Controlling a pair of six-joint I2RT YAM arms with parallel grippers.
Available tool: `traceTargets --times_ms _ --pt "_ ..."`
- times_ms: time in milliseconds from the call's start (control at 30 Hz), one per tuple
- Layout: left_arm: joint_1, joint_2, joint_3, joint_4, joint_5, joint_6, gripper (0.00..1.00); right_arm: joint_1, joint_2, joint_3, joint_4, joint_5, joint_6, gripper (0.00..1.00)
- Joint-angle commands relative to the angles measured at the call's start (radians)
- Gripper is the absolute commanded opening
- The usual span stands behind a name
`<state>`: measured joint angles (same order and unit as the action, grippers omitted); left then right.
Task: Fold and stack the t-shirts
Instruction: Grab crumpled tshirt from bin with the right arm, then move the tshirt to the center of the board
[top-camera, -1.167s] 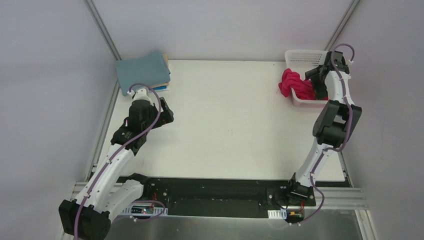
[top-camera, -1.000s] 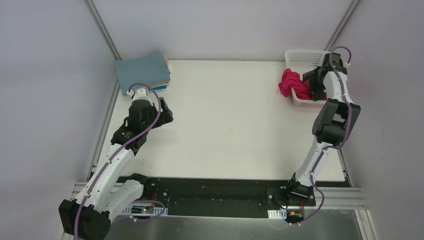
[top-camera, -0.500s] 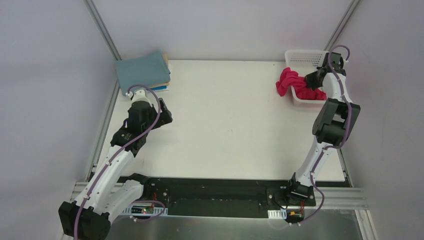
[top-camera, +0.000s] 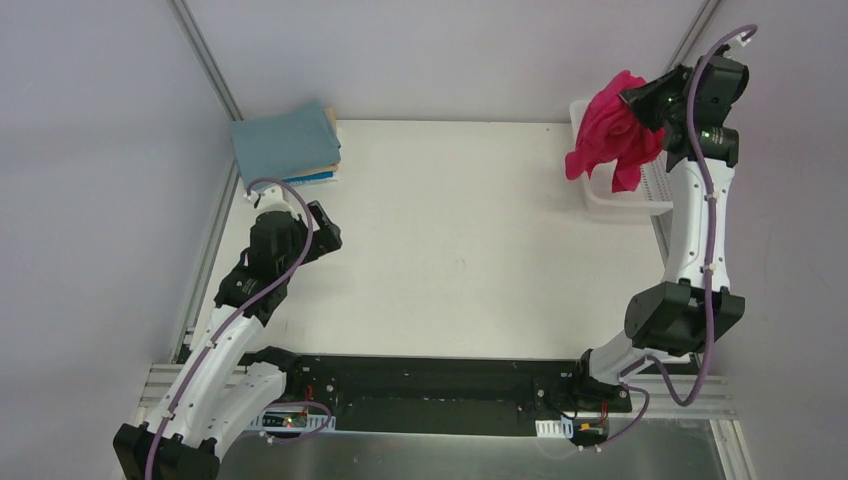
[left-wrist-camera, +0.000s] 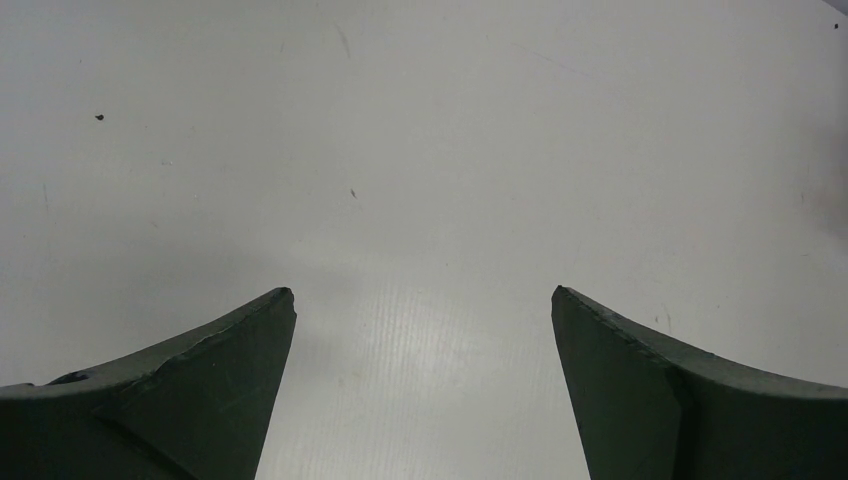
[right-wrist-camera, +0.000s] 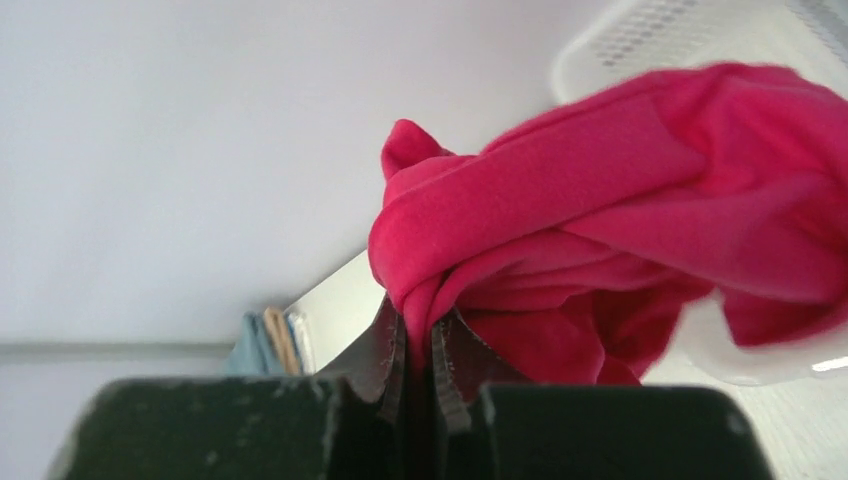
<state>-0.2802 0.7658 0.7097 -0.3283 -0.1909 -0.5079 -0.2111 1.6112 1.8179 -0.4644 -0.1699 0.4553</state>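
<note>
A crimson-pink t-shirt (top-camera: 610, 130) hangs bunched in the air above the white mesh basket (top-camera: 640, 200) at the far right. My right gripper (top-camera: 645, 103) is shut on a fold of the pink t-shirt (right-wrist-camera: 600, 220), pinched between its jaws (right-wrist-camera: 418, 335). A stack of folded t-shirts (top-camera: 285, 145), teal-grey on top with tan and blue edges showing, lies at the far left corner; the folded stack (right-wrist-camera: 265, 340) also shows small in the right wrist view. My left gripper (top-camera: 325, 235) stands open over the bare table (left-wrist-camera: 420, 180), nothing between its fingers (left-wrist-camera: 240, 340).
The white basket's rim (right-wrist-camera: 640, 50) shows behind the lifted cloth. Metal frame posts (top-camera: 205, 60) rise at the table's back corners. The black base rail (top-camera: 430, 385) runs along the near edge.
My right gripper closed on the pink t-shirt in the basket and lifted it high above the basket. The left arm shifted only slightly.
</note>
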Motion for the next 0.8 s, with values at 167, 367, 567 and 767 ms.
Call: traceTargets --times_ms 167,367,567,767 --pt "0.004 -0.054 -0.027 -0.024 0.01 -0.044 1.0 0.187 -0.161 0.098 -0.028 -0.317 -0.184 0.0" --pt "0.004 -0.065 -0.036 -0.041 0.002 -0.054 1.0 0.391 -0.209 0.111 -0.061 -0.354 -0.25 0.0" --pt "0.004 -0.083 -0.047 -0.07 -0.066 -0.055 1.0 0.57 -0.175 0.121 -0.041 -0.478 -0.248 0.0" --pt "0.004 -0.087 -0.051 -0.084 -0.091 -0.07 1.0 0.622 -0.134 -0.02 -0.018 -0.532 -0.192 0.0"
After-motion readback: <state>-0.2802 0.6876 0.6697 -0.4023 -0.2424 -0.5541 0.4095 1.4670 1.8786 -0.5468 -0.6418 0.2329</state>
